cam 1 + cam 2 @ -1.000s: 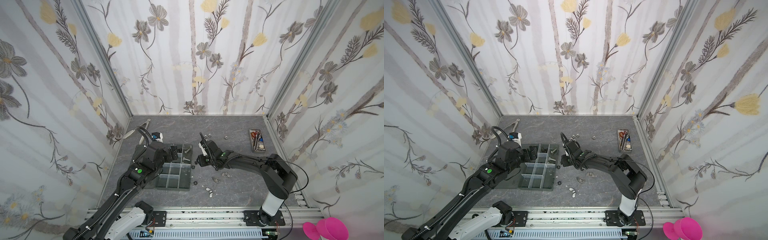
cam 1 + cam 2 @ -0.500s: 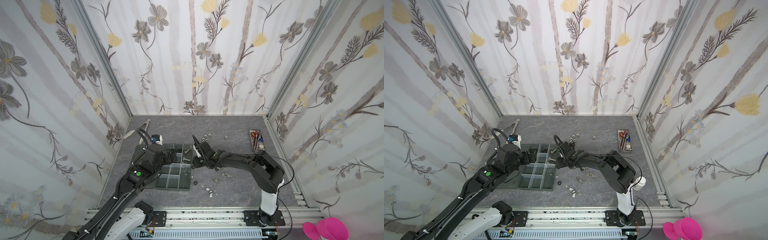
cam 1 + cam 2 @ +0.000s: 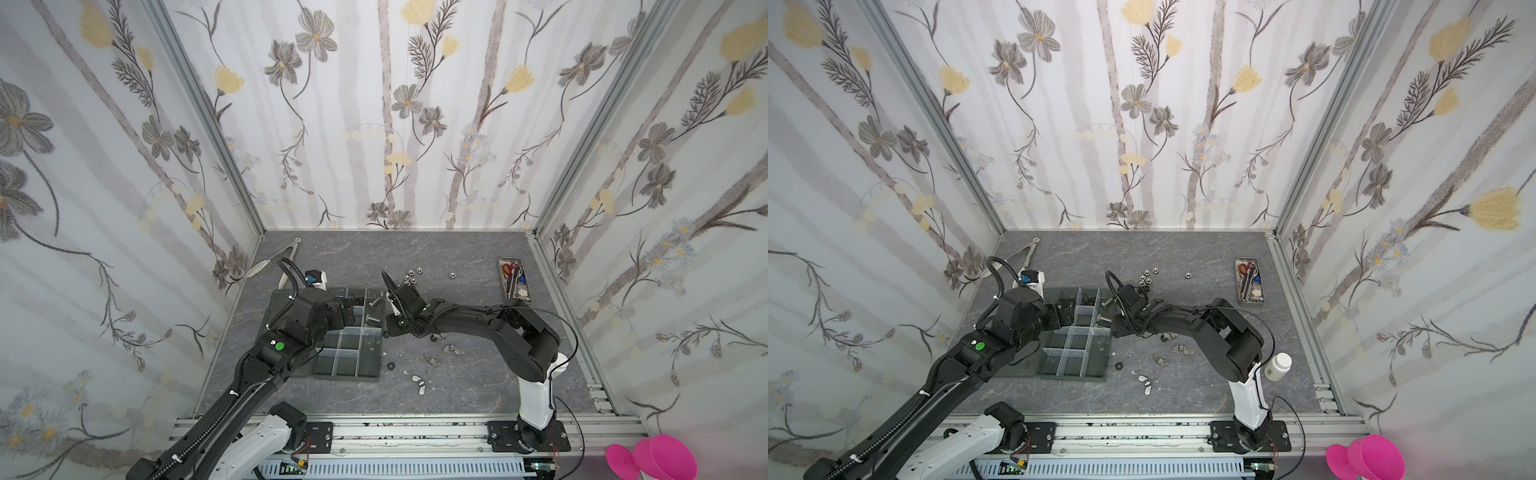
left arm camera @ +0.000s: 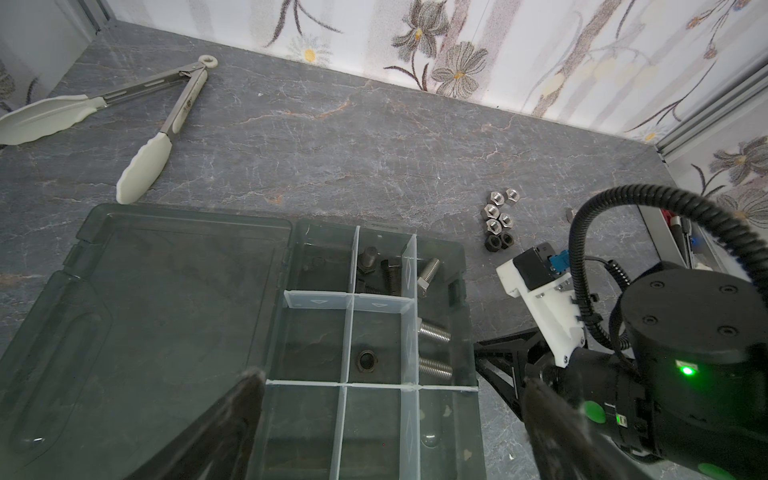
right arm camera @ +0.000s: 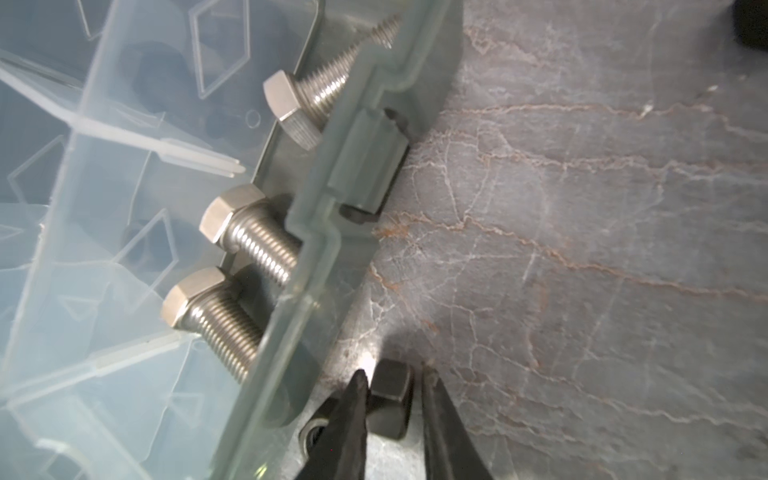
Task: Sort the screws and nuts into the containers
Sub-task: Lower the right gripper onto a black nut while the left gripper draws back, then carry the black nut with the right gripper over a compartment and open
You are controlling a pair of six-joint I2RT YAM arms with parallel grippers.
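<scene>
I get bright, even light in both top views; the left gripper point(image 4: 392, 378) looks blurred, and glare spots the worktop point(image 5: 374, 340).

both top views look steeply down from high in front; both wrist views sit close, sharing the organiser tray point(image 4: 464, 266) wall.

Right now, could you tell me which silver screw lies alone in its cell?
None; all three share a cell.

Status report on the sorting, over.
Left gripper open wide over the organiser tray, empty. Right gripper straddling a black hex fastener on the table, not yet clamped. Tray wall close beside it.
</scene>
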